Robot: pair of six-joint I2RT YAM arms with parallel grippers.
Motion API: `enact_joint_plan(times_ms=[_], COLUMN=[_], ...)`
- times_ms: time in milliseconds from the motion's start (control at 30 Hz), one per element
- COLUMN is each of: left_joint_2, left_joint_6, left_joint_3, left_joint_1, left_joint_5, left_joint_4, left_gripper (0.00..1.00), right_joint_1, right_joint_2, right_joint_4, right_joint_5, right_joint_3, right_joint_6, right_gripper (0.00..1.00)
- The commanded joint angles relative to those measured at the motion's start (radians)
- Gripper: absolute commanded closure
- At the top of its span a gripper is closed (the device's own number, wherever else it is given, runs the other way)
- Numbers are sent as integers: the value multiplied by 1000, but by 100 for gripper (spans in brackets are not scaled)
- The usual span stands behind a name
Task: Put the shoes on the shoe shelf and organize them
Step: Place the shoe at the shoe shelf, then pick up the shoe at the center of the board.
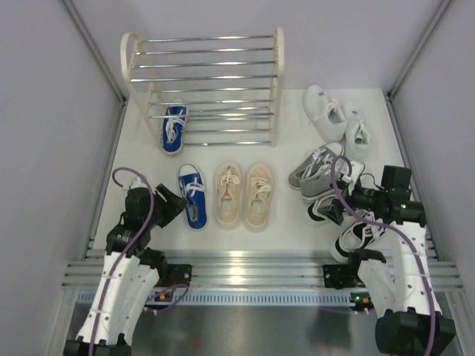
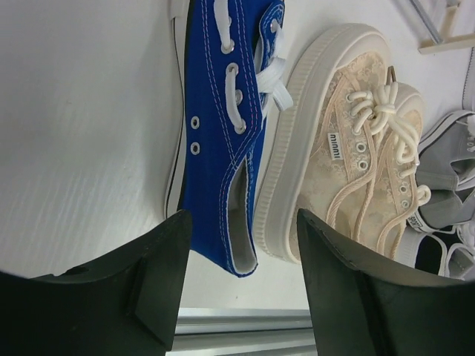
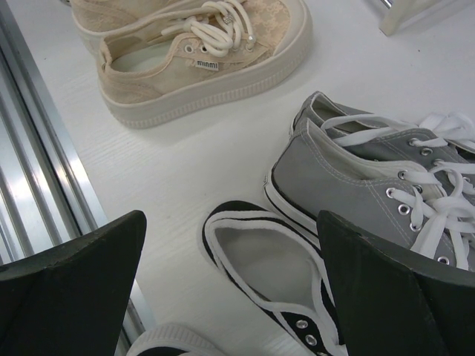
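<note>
My left gripper [image 2: 243, 219] stands with jaws apart, the blue shoe [image 2: 215, 111] heel between them, unclamped. A beige shoe [image 2: 349, 148] lies just beside it, ahead of one jaw. My right gripper [image 3: 231, 222] gapes wide over a black-and-white shoe [image 3: 260, 259].

Bright, even overhead light. Strong glare on the metal rail [image 1: 245, 261]; soft, faint shadows beside the shoes [image 1: 228, 194] on the white bench [image 1: 289, 226]. Focus sharp throughout.

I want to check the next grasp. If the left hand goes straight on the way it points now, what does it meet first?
The left hand would probably meet the heel of the blue shoe on the table first; depth is unclear.
</note>
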Motion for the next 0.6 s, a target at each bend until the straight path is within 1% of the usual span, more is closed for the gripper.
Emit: enact_joint_plan(times_ms=[0,67,133,167,200,233,267,300,333,400,500,567], left_joint_2=[15,34,49,58,79,92,106,133,150,201,256,279], left_joint_6=[-44,-61,-85,-120,-139,-157,-192,-214,-231,-283,-328,-339], left_joint_3=[9,1,-6,-11,-7,-2,19,27,41,67,64,60], left_joint_1=[-18,-29,-64,-87,-141,-178,-222,-318,-363,-470,-538,-563], left_joint_5=[16,15,-21,-42,-68,-164,-212,-257,-339,-404,-481,-534], left_joint_4=[9,10,12,15,15,15,13,12,10,-8,-17,-17], left_gripper=[37,37,37,37,37,36,36,36,35,34,34,34], right_joint_1=[-14,-14,-14,-14,-14,-14,-14,-14,-14,-16,-17,-19], right_joint_2=[-6,0,2,3,2,2,2,2,2,2,-1,-1], right_joint_4=[-2,-2,0,3,5,5,8,8,8,8,9,9], right_joint_5=[-36,-33,-33,-31,-30,-27,-25,-25,-23,-23,-23,-25], right_joint_3=[43,44,45,44,43,43,41,41,41,41,40,40], right_joint_6=[-32,-30,-30,-30,-27,-24,-24,-23,-24,-23,-24,-24], right_gripper=[1,1,1,1,0,1,1,1,1,1,1,0])
